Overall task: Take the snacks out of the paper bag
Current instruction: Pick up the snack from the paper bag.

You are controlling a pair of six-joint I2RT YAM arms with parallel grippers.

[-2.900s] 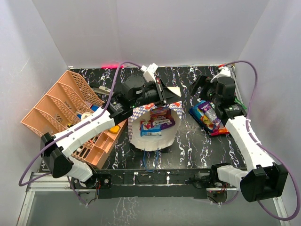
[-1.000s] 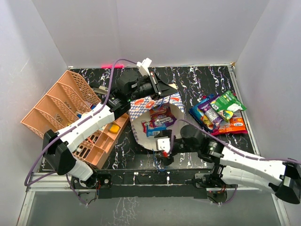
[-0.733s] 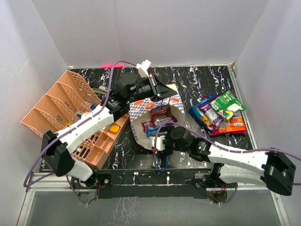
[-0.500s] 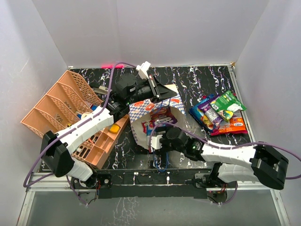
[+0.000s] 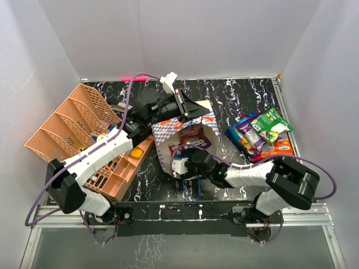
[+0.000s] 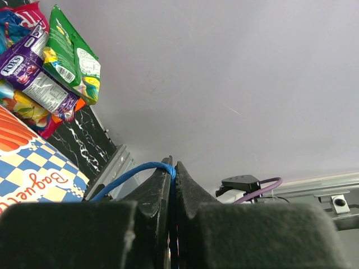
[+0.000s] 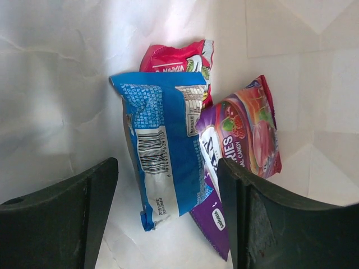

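The paper bag (image 5: 164, 128) lies at the table's middle, its mouth towards the arms. My left gripper (image 5: 193, 110) is above its far side, shut on the blue cord handle (image 6: 143, 168), which runs between the jaws. My right gripper (image 5: 178, 162) is inside the bag's mouth and open. In the right wrist view its fingers (image 7: 90, 202) straddle a blue packet (image 7: 165, 145) without touching it. A purple packet (image 7: 216, 185) lies close to the right finger, with a magenta packet (image 7: 174, 59) behind. More snacks (image 5: 261, 134) lie in a pile at the right.
A peach latticed basket (image 5: 78, 129) with bottles lies tipped at the left, close to the left arm. The bag's other blue cord handle (image 5: 190, 193) trails towards the front edge. White walls close in the table on three sides.
My right arm has swung from the snack pile at the right to the bag's mouth and reached in, its jaws narrowing a little. The left gripper keeps its hold on the handle.
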